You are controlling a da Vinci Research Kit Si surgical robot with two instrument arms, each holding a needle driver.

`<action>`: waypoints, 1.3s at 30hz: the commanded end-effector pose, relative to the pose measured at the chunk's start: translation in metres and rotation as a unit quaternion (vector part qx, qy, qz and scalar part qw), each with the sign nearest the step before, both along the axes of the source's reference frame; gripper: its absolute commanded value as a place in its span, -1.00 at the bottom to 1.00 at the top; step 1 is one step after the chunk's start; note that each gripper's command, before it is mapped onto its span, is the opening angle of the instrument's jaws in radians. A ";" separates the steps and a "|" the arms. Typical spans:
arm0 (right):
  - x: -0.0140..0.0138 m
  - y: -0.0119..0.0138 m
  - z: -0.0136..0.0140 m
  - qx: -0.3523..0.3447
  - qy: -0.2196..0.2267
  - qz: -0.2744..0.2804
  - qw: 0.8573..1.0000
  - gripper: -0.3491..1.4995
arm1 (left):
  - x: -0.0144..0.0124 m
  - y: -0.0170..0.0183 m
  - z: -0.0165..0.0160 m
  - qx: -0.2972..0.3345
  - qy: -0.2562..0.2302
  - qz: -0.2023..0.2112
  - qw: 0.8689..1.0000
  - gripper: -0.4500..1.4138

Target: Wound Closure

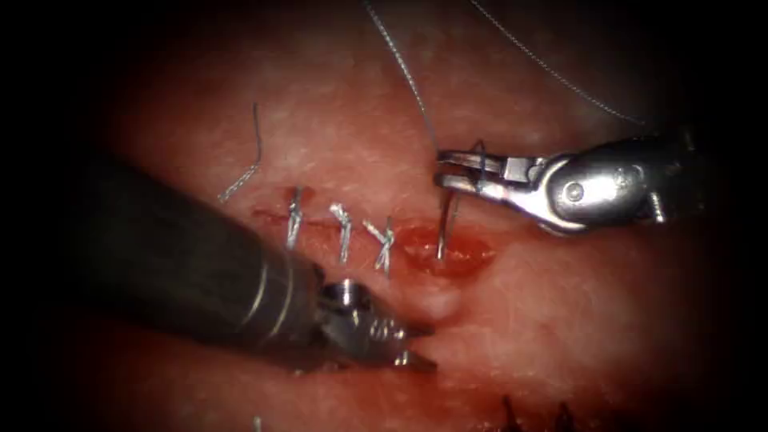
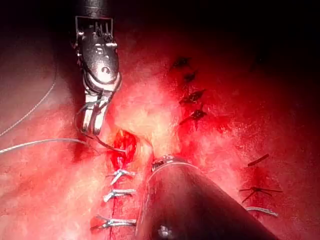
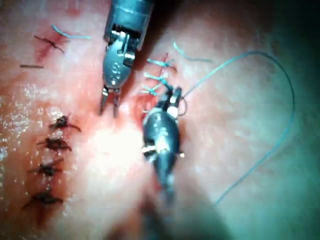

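The cut [image 1: 444,252] runs across the tissue [image 1: 560,320]; three thread stitches [image 1: 344,232] close its left stretch, and its right end gapes, wet with red fluid. My right tool [image 1: 454,174] is shut on the curved needle [image 1: 442,232] near its rear end. The needle hangs down with its tip in the gaping part of the cut [image 2: 124,150]. Thread [image 1: 404,72] trails up and away from it. My left tool [image 1: 424,346] rests on the tissue just below the cut, jaws open, holding nothing. The right wrist view shows its fingers [image 3: 103,106] spread.
A cut end of thread [image 1: 252,164] lies above the leftmost stitch. The needle's thread [image 1: 560,80], looping back, crosses the upper right. A row of dark stitches [image 3: 50,145] from another closed cut lies beyond the left tool.
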State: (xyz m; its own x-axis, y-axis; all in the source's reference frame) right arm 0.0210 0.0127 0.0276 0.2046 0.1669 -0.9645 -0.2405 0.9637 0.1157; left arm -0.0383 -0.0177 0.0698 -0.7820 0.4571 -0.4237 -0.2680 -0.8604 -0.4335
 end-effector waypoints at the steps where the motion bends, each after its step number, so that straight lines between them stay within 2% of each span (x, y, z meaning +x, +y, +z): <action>1: 0.0006 -0.0005 0.0003 0.002 -0.001 0.001 1.000 -1.00 | -0.0003 -0.0012 0.0004 0.002 0.000 0.001 1.000 -0.48; 8: 0.0008 0.0005 0.0005 0.021 -0.002 0.011 1.000 -1.00 | -0.0002 -0.0011 0.0007 0.001 0.000 0.001 1.000 -0.48; 13: 0.0014 0.0006 0.0006 0.044 0.001 -0.001 0.999 -1.00 | -0.0001 -0.0010 0.0009 0.001 0.000 0.002 1.000 -0.48; 17: 0.0019 0.0003 0.0007 0.089 0.006 -0.007 0.996 -1.00 | 0.0002 -0.0009 0.0010 0.000 0.000 0.003 1.000 -0.48; 22: 0.0018 0.0014 0.0012 0.133 0.008 -0.007 0.991 -1.00 | 0.0002 -0.0009 0.0011 0.000 0.000 0.003 1.000 -0.48; 23: 0.0018 0.0019 0.0017 0.162 -0.006 -0.012 0.987 -1.00 | 0.0003 -0.0009 0.0011 0.000 0.000 0.003 1.000 -0.50; 26: 0.0019 0.0018 0.0028 0.222 -0.013 -0.009 0.975 -1.00 | 0.0003 -0.0009 0.0011 0.001 -0.001 0.004 1.000 -0.50; 27: 0.0019 0.0018 0.0028 0.222 -0.013 -0.009 0.975 -1.00 | 0.0003 -0.0009 0.0011 0.001 -0.001 0.004 1.000 -0.50; 31: 0.0020 0.0010 0.0038 0.281 -0.021 -0.014 0.960 -1.00 | 0.0004 -0.0009 0.0011 0.000 -0.001 0.004 1.000 -0.50; 35: 0.0020 -0.0001 0.0040 0.352 -0.026 -0.033 0.935 -1.00 | 0.0005 -0.0009 0.0011 -0.002 -0.001 0.003 1.000 -0.50; 36: 0.0020 -0.0008 0.0036 0.386 -0.029 -0.042 0.921 -1.00 | 0.0005 -0.0009 0.0011 -0.002 -0.001 0.003 1.000 -0.50; 37: 0.0020 -0.0008 0.0036 0.386 -0.029 -0.042 0.921 -1.00 | 0.0005 -0.0009 0.0011 -0.002 -0.001 0.003 1.000 -0.50; 38: 0.0020 -0.0014 0.0032 0.412 -0.026 -0.052 0.909 -1.00 | 0.0006 -0.0009 0.0011 -0.003 -0.001 0.003 1.000 -0.50; 39: 0.0020 -0.0017 0.0030 0.420 -0.025 -0.056 0.906 -1.00 | 0.0006 -0.0009 0.0011 -0.003 -0.001 0.003 1.000 -0.50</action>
State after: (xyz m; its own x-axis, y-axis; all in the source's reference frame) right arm 0.0222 0.0119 0.0304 0.3103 0.8144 -0.4905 -0.1696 0.5551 0.8143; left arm -0.0374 -0.0174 0.0705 -0.7830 0.4500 -0.4294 -0.2634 -0.8653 -0.4266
